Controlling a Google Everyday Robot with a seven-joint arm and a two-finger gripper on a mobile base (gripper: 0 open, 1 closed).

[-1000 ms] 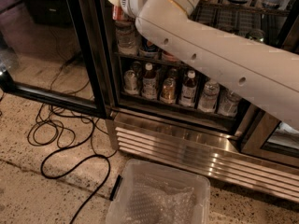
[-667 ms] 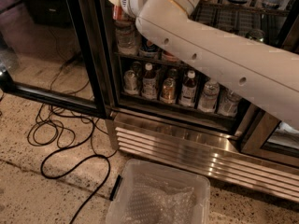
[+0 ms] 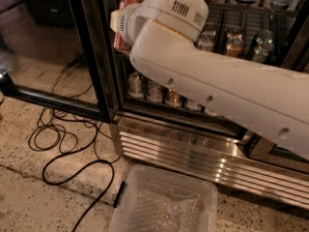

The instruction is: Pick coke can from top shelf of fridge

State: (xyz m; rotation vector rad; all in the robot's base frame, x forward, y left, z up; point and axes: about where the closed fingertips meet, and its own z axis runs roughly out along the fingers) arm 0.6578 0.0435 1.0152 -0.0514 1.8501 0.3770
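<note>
End effector (image 3: 119,24): inside the open fridge (image 3: 193,151), at the left edge of the cabinet just beside the black door frame. It is mostly hidden behind the round white wrist housing. One pale cream part of it lies across the left flank of the coke can (image 3: 126,4), touching it. The far side is covered, so I cannot tell whether it is clamped on the can or merely against it.

Coke can: red cylinder with white lettering. It shows above and below the cream part, and its right half is hidden by the wrist. Long axis close to vertical, top end leaning slightly right. Base is not visible, so I cannot tell which rack it rests on, or whether it rests at all.

Arm (image 3: 217,83): smooth, matte white shell, thick and tubular, with small dark screw holes along its side and a vent grille on the wrist. It crosses the view from the right edge up to the top centre.

Fridge: brushed steel with a louvred base of horizontal slats. Thin wire racks (image 3: 241,14) carry bottles and cans (image 3: 154,90) in rows behind the arm. The glass door (image 3: 48,57) stands swung open to the left.

Floor: speckled stone. Black cables (image 3: 63,146) lie on it in loose loops. A clear plastic bin (image 3: 207,190), rectangular with rounded corners, holds crinkled transparent film.
</note>
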